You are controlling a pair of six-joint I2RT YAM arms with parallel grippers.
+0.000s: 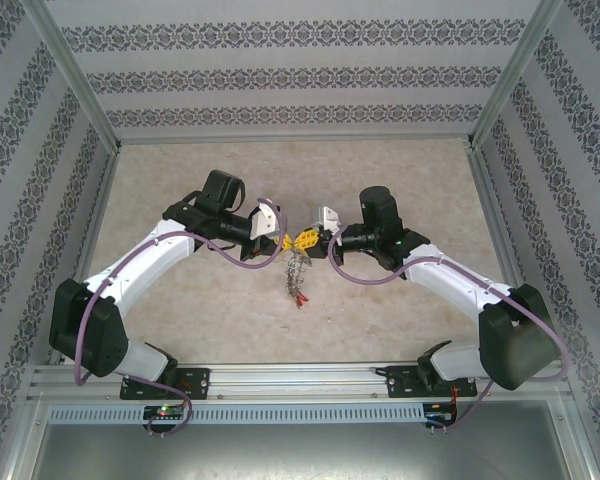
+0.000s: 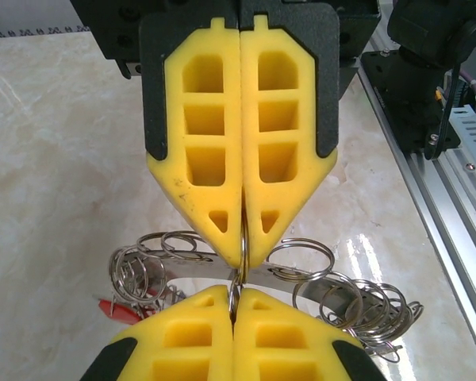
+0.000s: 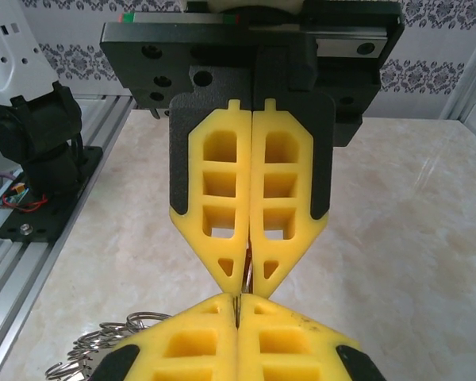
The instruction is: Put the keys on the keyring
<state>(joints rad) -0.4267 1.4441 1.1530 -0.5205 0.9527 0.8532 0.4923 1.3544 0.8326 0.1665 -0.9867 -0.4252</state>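
My left gripper (image 2: 234, 300) and right gripper (image 2: 242, 255) meet tip to tip, both clamped on the keyring (image 2: 301, 279) between them. It's a holding step, I judge. Next, 1 jaw must release and fetch the keys.

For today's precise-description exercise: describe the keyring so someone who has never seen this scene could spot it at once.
Start at the middle of the pale marbled table, where the left gripper and right gripper meet tip to tip. The keyring is pinched there and hangs below them. Unlike the yellow fingers, it is grey metal strung with silver wire loops and a red tag.
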